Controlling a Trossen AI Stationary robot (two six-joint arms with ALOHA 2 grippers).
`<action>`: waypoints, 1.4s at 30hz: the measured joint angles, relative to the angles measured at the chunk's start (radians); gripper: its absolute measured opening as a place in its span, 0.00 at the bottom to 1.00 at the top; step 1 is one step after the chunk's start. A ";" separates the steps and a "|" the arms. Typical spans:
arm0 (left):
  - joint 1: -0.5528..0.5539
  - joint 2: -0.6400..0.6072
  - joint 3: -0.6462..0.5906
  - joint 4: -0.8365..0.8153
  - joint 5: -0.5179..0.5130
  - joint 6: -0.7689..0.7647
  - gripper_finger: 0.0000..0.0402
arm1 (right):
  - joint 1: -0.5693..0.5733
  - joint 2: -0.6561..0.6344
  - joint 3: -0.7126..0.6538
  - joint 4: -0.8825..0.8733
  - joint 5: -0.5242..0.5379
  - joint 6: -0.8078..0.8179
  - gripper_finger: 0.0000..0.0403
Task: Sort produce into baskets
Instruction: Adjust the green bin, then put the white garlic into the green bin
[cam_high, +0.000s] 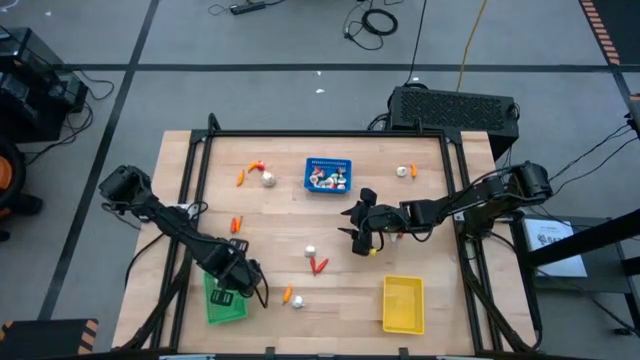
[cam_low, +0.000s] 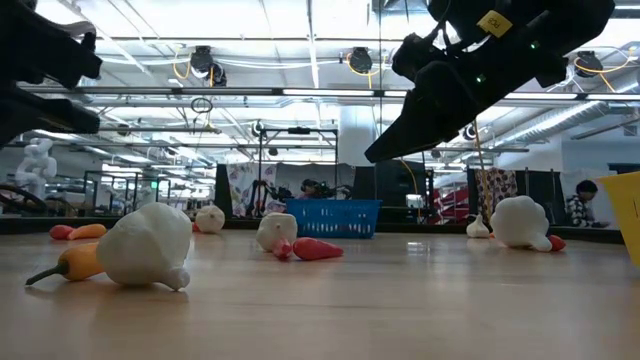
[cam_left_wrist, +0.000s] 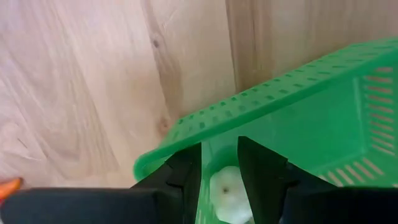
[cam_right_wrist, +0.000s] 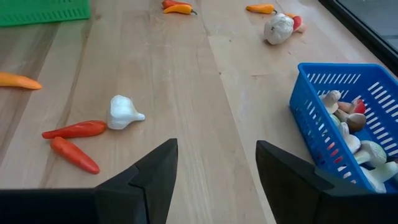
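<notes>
My left gripper (cam_high: 236, 281) hangs over the green basket (cam_high: 225, 302) at the near left, its fingers a little apart. A white garlic bulb (cam_left_wrist: 227, 194) shows through the gap, lying inside the basket (cam_left_wrist: 292, 118). My right gripper (cam_high: 362, 232) is open and empty above the table's middle (cam_right_wrist: 214, 155), between the blue basket (cam_high: 328, 176), which holds several pieces (cam_right_wrist: 354, 134), and the yellow basket (cam_high: 403, 304). A garlic bulb (cam_right_wrist: 124, 112) and two red chili peppers lie on the table ahead of it.
Loose produce lies about the table: a bulb and orange chili peppers at the far left (cam_high: 262, 176), an orange chili pepper at the left, a bulb with an orange chili pepper beside the green basket, and a bulb (cam_high: 403, 171) at the far right.
</notes>
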 joint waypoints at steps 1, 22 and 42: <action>0.003 0.000 0.000 -0.001 -0.001 0.010 0.28 | 0.000 0.000 0.000 0.000 0.000 0.000 0.52; 0.012 0.000 0.072 -0.153 0.047 0.082 0.28 | -0.014 0.000 0.000 0.000 0.000 0.000 0.52; 0.367 0.010 0.179 0.439 -0.092 0.725 0.28 | -0.010 0.000 0.000 -0.018 -0.004 0.061 0.52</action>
